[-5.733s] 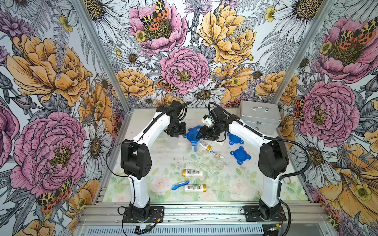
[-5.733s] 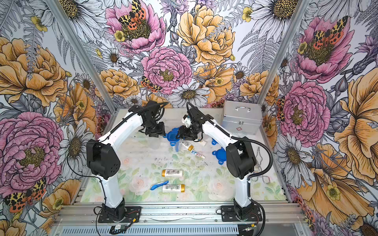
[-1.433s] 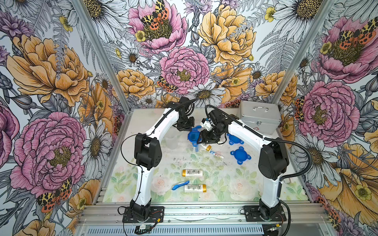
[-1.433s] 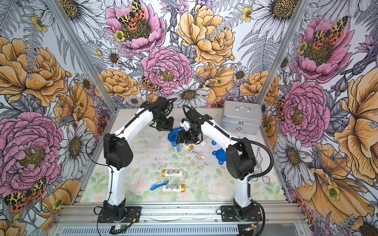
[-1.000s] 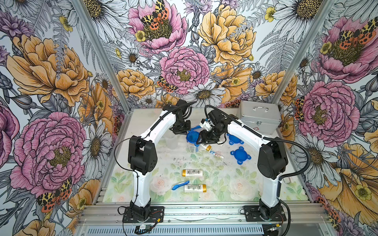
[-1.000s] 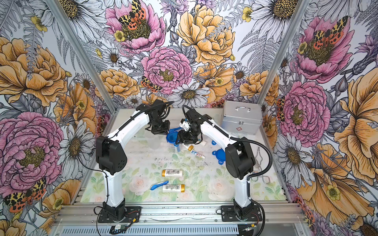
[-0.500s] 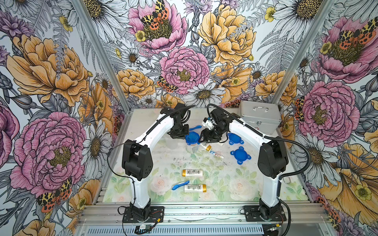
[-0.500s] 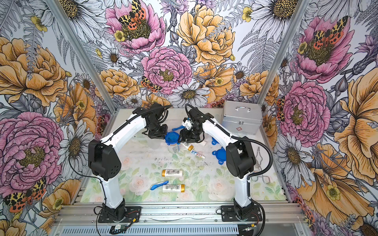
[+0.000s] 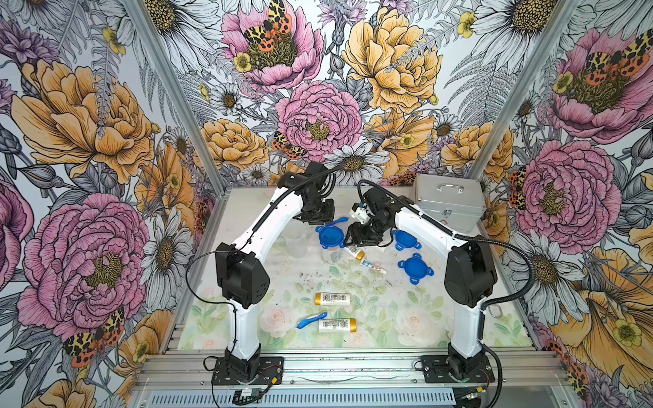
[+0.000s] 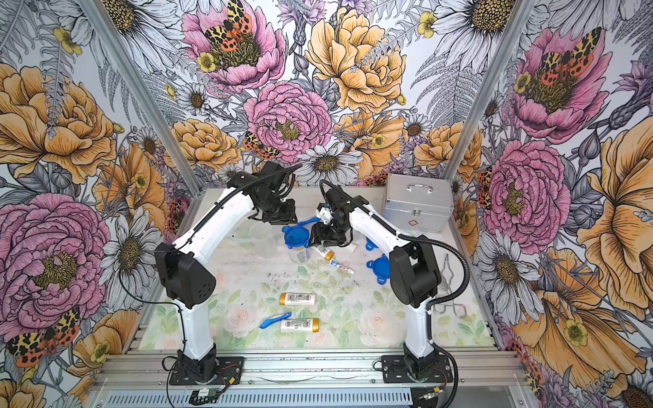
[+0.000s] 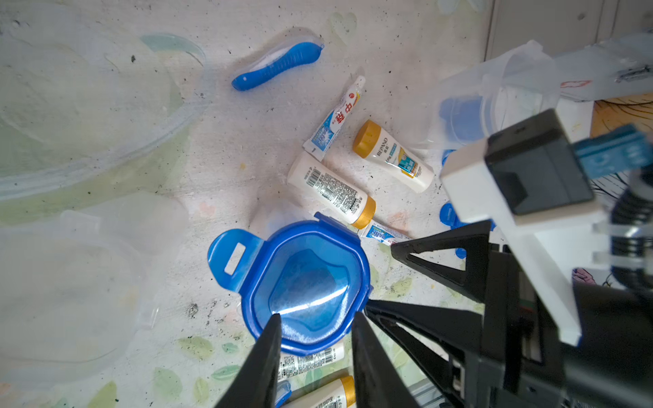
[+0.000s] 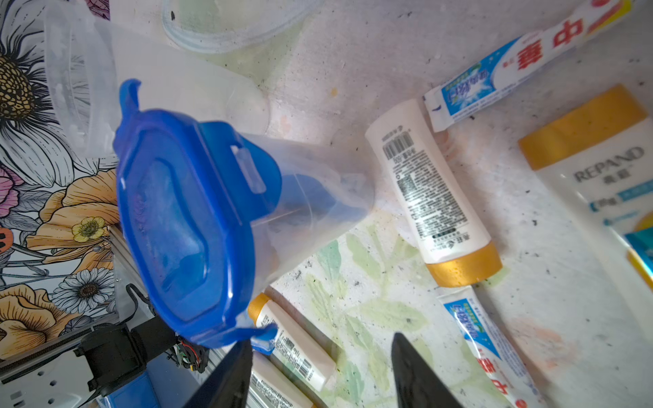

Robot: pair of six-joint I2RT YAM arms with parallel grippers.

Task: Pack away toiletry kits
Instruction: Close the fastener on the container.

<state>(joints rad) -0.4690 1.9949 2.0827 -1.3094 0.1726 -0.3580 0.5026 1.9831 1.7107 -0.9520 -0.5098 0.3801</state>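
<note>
Toward the back of the tabletop [image 9: 388, 307], left of centre, sit a clear cup [image 11: 84, 106] and a second clear cup [image 11: 70, 282], both without lids and faint against the pale surface. Just right of them the lidded cup [image 9: 331, 255] stands upright with its blue lid [image 11: 307, 282] on the rim. In the right wrist view one tab is folded down against the clear wall, the other tabs flare outward, and a blue shape shows inside.

The left pincer [image 11: 316, 316] hangs over the lid's edge with its fingers spread. The rim shows in the gap and nothing is pinched. A blue toothbrush [image 9: 340, 220] lies behind the cup. The right pincer [image 12: 321, 341] is just beside the cup, also spread, with only tabletop between its fingers.

Next come a white gold-capped bottle [image 9: 354, 252] with a barcode label and a toothpaste tube [image 9: 373, 266], white and blue with red print, both lying flat. Further right lie a loose lid [image 9: 406, 240] and another spare lid [image 9: 415, 269]. A silver case [image 9: 448, 206] sits closed in the back right corner.

Across the front, a second toothbrush [image 9: 311, 320] lies just beside the front bottle [image 9: 337, 325], with a middle bottle [image 9: 332, 299] behind them.
</note>
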